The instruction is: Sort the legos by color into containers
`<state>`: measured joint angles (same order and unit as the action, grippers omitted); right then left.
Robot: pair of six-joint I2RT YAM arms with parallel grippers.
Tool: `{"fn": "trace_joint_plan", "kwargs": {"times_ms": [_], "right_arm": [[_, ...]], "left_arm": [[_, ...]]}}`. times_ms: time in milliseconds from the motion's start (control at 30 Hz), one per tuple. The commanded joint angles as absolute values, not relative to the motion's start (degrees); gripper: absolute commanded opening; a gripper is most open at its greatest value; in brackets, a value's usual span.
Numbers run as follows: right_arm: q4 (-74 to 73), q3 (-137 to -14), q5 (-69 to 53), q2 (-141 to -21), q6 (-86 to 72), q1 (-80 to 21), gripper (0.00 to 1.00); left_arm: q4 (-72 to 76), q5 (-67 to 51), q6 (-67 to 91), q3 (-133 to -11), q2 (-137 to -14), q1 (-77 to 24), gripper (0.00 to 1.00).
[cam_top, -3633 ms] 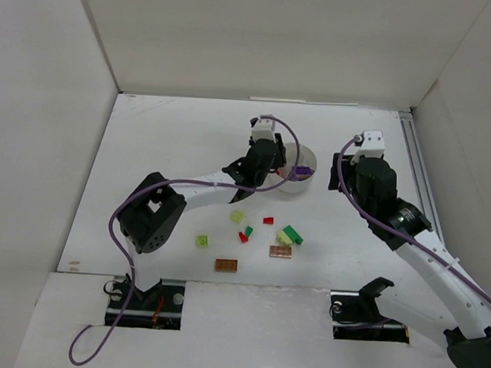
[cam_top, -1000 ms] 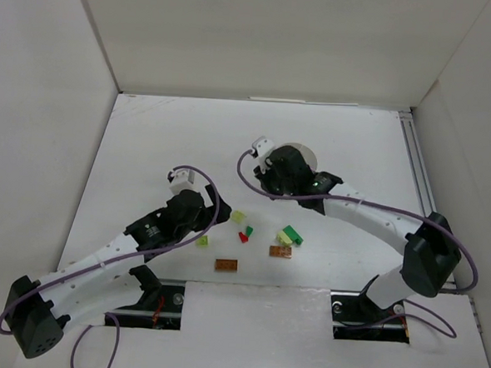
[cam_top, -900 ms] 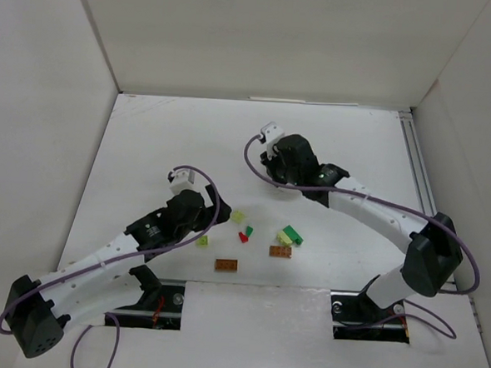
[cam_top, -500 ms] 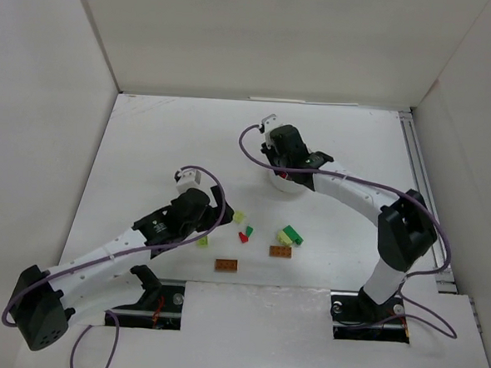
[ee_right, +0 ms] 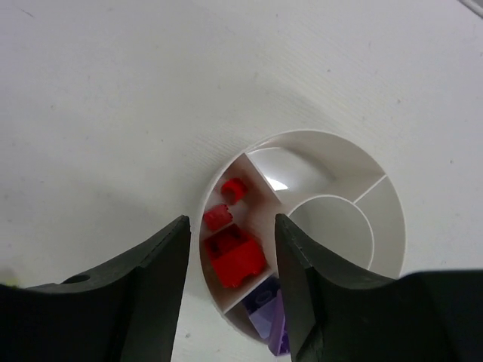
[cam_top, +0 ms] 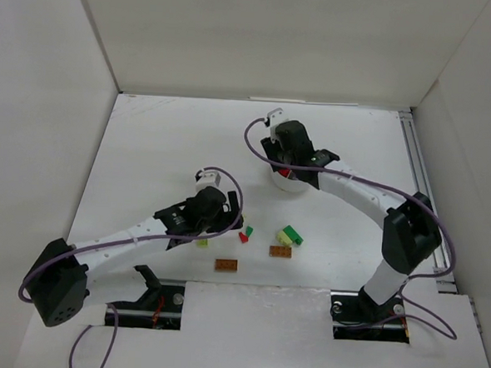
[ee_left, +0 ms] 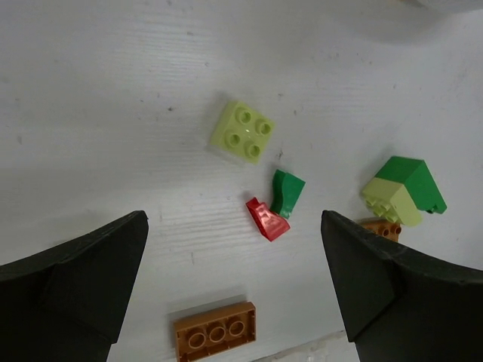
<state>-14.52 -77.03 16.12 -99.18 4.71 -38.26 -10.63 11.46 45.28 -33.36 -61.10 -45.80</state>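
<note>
Our right hand hung over the white dish, its fingers apart. Three red legos lay in one wedge section of the dish, with purple legos in the wedge next to it. Our left hand hovered well apart from the dish, on its near side, fingers spread wide above the worktop. Below that hand, outside the dish, lay a yellow-green brick, a red brick against a small dark green brick, a green and yellow-green pair, and an orange-brown brick.
</note>
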Motion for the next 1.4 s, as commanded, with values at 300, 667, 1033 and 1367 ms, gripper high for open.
{"fn": "trace_joint_plan", "kwargs": {"times_ms": [300, 667, 1033, 1367], "right_arm": [[-11.43, -64.17, 15.38, -73.84, -2.02, -38.76, 0.59], [-13.89, -58.80, 17.75, -68.73, -3.08, -38.76, 0.59], [-13.89, -57.74, 18.28, -67.68, -3.60, -38.23, 0.60], [-14.41, -56.16, 18.28, -66.62, -3.60, -37.71, 0.60]], "left_arm": [[-9.67, 9.32, 41.76, -38.67, -71.71, -54.31, 0.77], [-10.01, 10.63, 41.39, -40.07, -78.83, -55.90, 0.64], [-11.78, 13.71, 42.54, -43.68, -83.14, -58.10, 0.56], [-15.46, 18.01, 44.65, -46.49, -86.22, -59.15, 0.42]]}}
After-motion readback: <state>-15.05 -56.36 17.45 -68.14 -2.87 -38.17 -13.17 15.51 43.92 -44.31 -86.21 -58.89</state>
